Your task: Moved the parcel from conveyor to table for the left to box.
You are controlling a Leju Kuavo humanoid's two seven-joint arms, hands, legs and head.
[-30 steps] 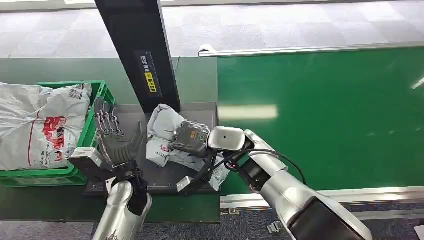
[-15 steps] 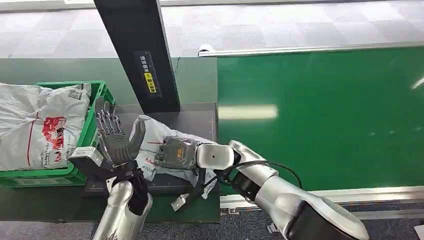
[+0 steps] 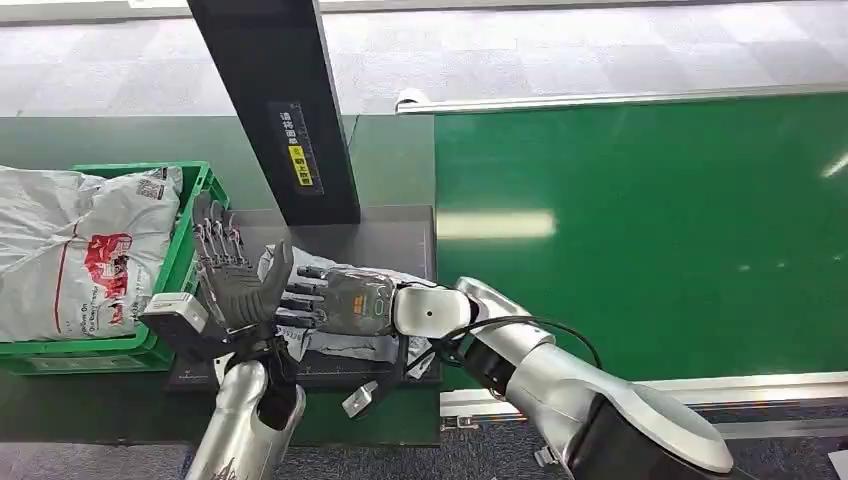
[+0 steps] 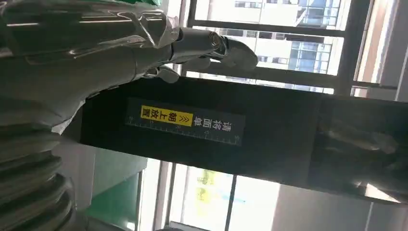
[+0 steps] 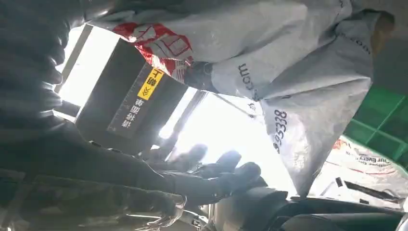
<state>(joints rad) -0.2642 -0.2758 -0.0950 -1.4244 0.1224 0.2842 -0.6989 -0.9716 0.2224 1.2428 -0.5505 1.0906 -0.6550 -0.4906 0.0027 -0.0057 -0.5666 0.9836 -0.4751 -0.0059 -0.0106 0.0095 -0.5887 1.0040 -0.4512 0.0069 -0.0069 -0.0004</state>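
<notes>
The parcel (image 3: 335, 344), a crumpled white plastic mailer with red print, lies on the grey table plate (image 3: 390, 235) under my right hand (image 3: 335, 300). That hand is stretched out flat over it with fingers (image 3: 300, 297) straight and apart. In the right wrist view the parcel (image 5: 288, 72) is apart from the spread fingers (image 5: 216, 178), which hold nothing. My left hand (image 3: 232, 278) stands upright just left of the parcel, palm toward it, fingers spread and empty. The left wrist view shows its fingers (image 4: 192, 41) extended in the air.
A green crate (image 3: 195, 180) holding several white mailers (image 3: 80, 250) stands left of the table plate. A black post (image 3: 275, 100) with a yellow label rises behind the plate. The green conveyor belt (image 3: 650, 230) runs on the right.
My right hand carried the parcel leftward across the plate toward my left hand, then uncurled its fingers from it. The left hand stayed raised in place.
</notes>
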